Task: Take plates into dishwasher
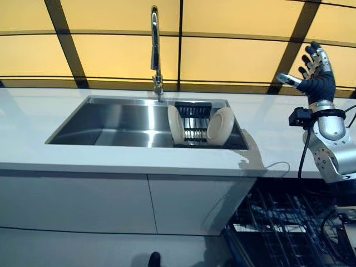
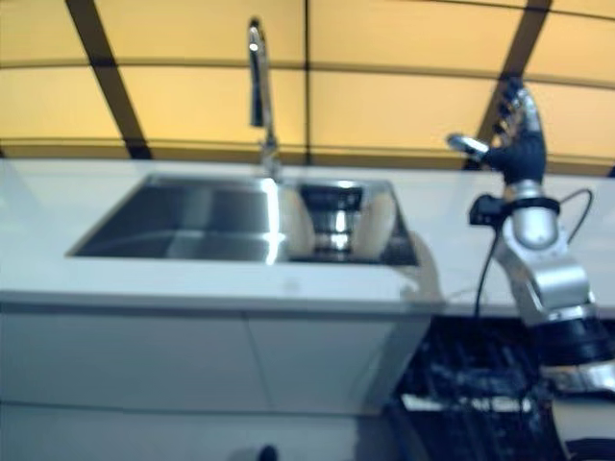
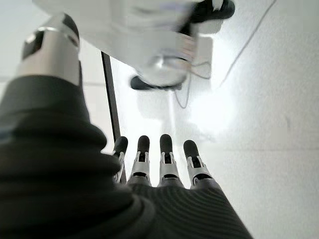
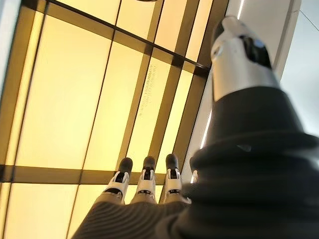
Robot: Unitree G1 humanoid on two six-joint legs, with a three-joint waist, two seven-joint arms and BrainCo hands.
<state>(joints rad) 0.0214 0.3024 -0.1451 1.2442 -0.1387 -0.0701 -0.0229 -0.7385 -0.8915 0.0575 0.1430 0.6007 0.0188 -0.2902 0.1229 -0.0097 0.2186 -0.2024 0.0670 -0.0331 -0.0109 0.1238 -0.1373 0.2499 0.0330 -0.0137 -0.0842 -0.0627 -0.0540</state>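
The right hand (image 1: pixel 316 69) is raised upright above the white tabletop (image 1: pixel 33 125), well to the right of the sink (image 1: pixel 111 130), with the yellow panelled wall (image 1: pixel 233 55) beyond it. Its fingers (image 4: pixel 144 181) stand straight and slightly spread, the thumb (image 1: pixel 289 79) pointing off to the side toward the sink; it grasps nothing and touches nothing. Its own wrist view confirms this: the fingers run out in a loose row with only the yellow wall and its dark bars behind them.

The left hand (image 3: pixel 164 169) shows only in its own wrist view, with fingers straight and relaxed, empty, and a pale floor past them.

Two cream plates (image 1: pixel 177 125) (image 1: pixel 221 127) stand on edge in the right part of the stainless sink, one on each side of a dark dish rack (image 1: pixel 193 119), each leaning against it. The tall chrome faucet (image 1: pixel 155 44) rises from the back edge of the sink, just left of the rack.

Below the tabletop, at lower right, the dishwasher (image 1: pixel 278 228) stands open with its dark wire rack showing; no plate can be made out in it. White cabinet doors (image 1: pixel 83 203) fill the front under the sink. The right hand is well apart from both plates.
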